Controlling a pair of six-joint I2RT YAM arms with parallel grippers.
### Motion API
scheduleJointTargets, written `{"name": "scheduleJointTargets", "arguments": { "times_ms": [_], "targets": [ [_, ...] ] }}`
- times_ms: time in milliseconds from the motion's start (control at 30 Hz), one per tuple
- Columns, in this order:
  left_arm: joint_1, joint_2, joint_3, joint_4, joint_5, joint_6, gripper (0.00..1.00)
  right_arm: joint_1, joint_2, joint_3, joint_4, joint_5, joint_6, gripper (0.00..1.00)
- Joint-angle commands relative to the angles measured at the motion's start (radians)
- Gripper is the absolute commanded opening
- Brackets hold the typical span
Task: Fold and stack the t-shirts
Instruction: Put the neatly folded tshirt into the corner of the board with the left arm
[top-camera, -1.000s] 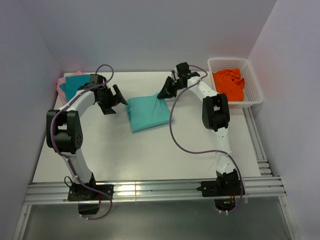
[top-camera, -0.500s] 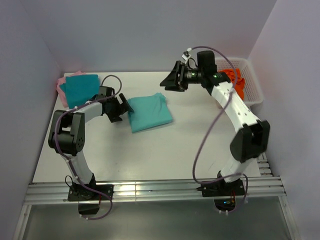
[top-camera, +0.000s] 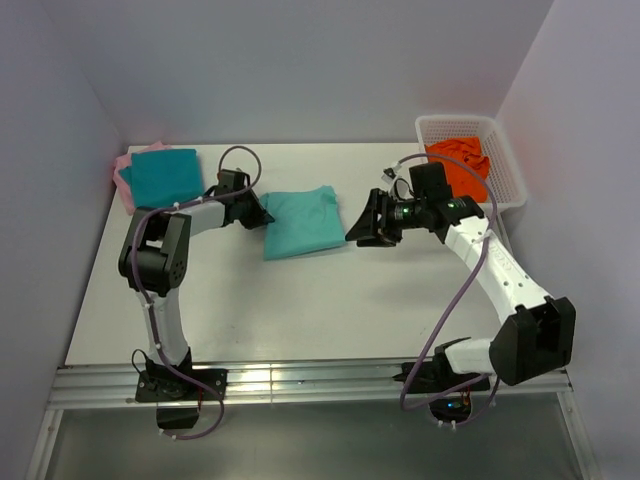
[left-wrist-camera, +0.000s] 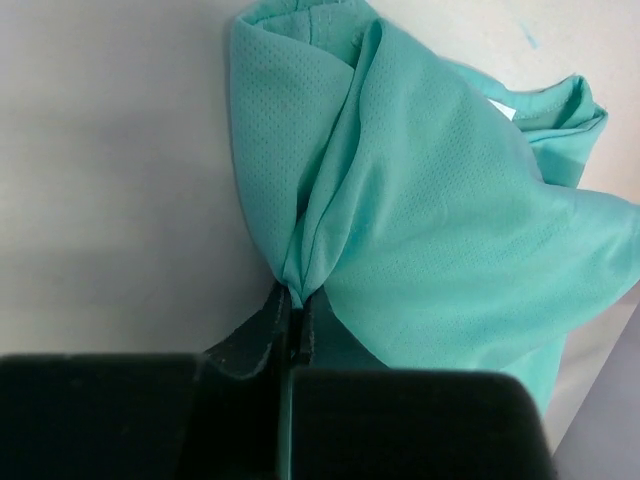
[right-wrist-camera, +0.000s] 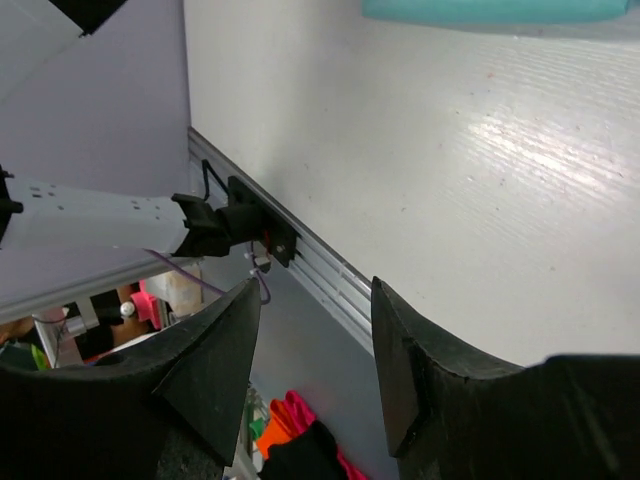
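White tabletop (top-camera: 300, 320) was seen below. At upper left, a teal tee (top-camera: 165, 172) was stacked on a pink tee (top-camera: 122, 165). The left gripper (top-camera: 258, 211) was clamped on the left edge of the folded mint-green tee (top-camera: 302, 222) at centre. The right gripper (top-camera: 360, 231) was splayed, empty. Stacking was judged underway, and a leftward carry onto the pile was called for.

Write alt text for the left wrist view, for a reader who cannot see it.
The left gripper is shut on a gathered edge of the mint-green t-shirt. The cloth fans out from the pinch, upward and to the right, over a white table. The rest of the gripper fills the bottom of the picture as a dark block.
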Motion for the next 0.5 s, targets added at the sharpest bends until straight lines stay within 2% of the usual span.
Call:
{"name": "scheduleJointTargets", "arguments": {
  "times_ms": [0,167,267,333,467],
  "targets": [
    [-0.015,0.035,0.071,-0.037,-0.037,0.005,0.0,-0.014,-0.081,-0.023,-0.033,0.025,-0.053,0.55],
    [-0.012,0.027,0.254,-0.181,-0.091,0.077,0.0,-0.018,-0.114,-0.074,-0.008,0.024,-0.041,0.54],
    [-0.002,0.067,0.485,-0.313,-0.116,0.158,0.0,-0.018,-0.115,-0.111,0.009,0.022,-0.035,0.54],
    [0.006,0.101,0.565,-0.373,-0.131,0.182,0.0,-0.018,-0.112,-0.12,0.006,0.024,-0.038,0.54],
    [0.032,0.142,0.734,-0.41,-0.114,0.214,0.0,-0.018,-0.103,-0.135,-0.024,0.039,-0.07,0.53]
  ]
}}
